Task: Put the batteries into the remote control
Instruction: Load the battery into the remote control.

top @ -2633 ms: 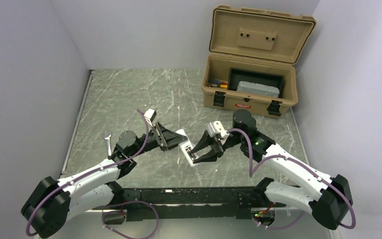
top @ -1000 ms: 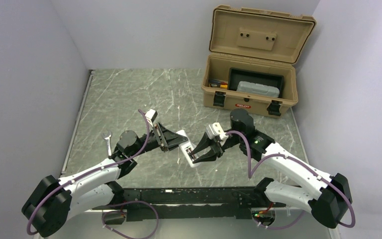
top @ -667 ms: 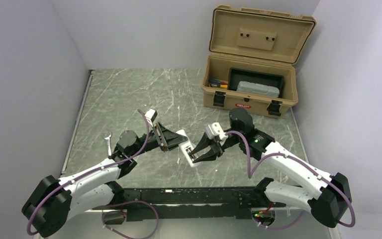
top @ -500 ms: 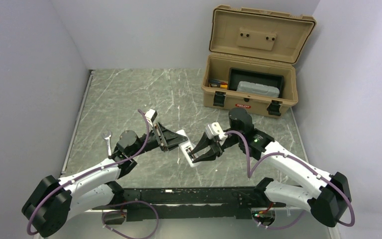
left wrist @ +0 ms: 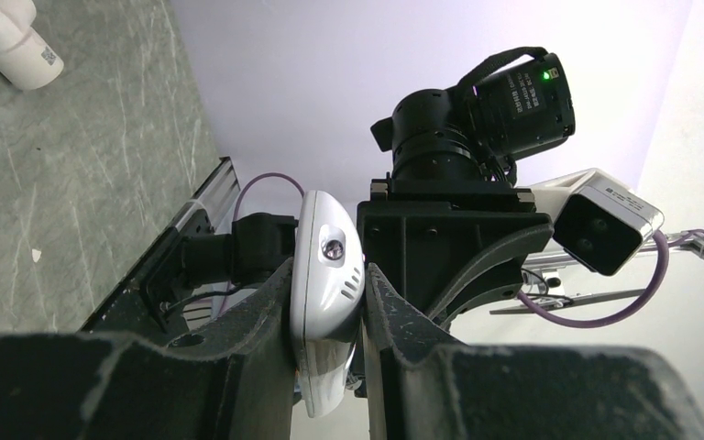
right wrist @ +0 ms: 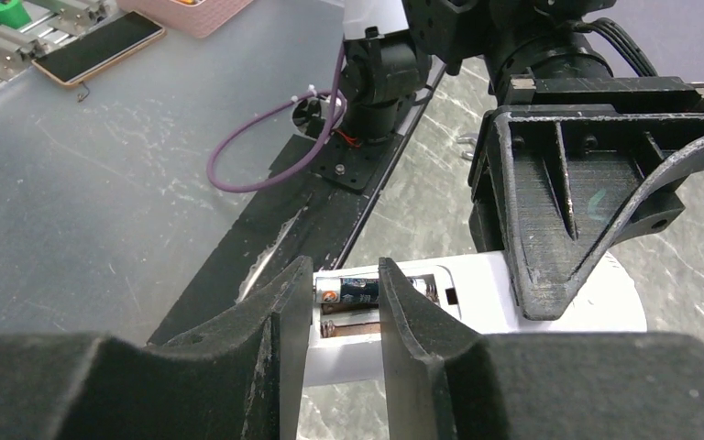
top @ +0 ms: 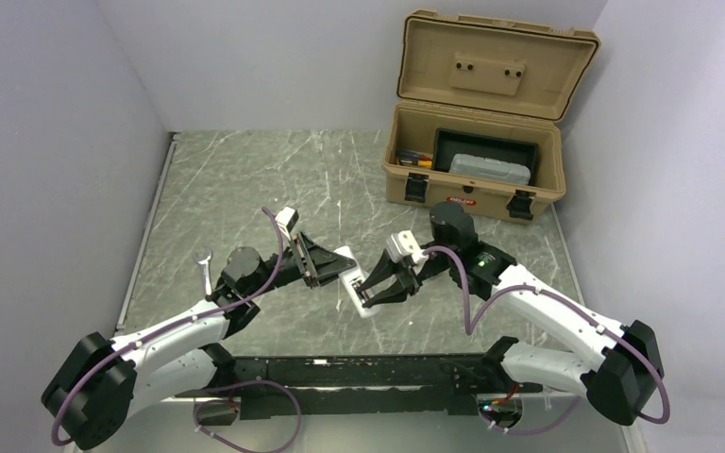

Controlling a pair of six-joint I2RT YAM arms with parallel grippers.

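While the left gripper (left wrist: 328,275) clamps the white remote control (top: 352,283) toward the bench's (top: 245,179) near edge, the right gripper (right wrist: 346,275) pinches a battery (right wrist: 359,291) in its open compartment; the battery's logo is unreadable. At the far right corner, a tan toolbox (top: 472,189) bears an illegible red label.

White remote (right wrist: 486,302), dk battery (right wrist: 350,291), grey marbled table (top: 245,189), tan case (top: 547,184)

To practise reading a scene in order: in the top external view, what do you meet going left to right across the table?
From the left: silver metal wrench, left pincer, right pincer, tan toolbox.
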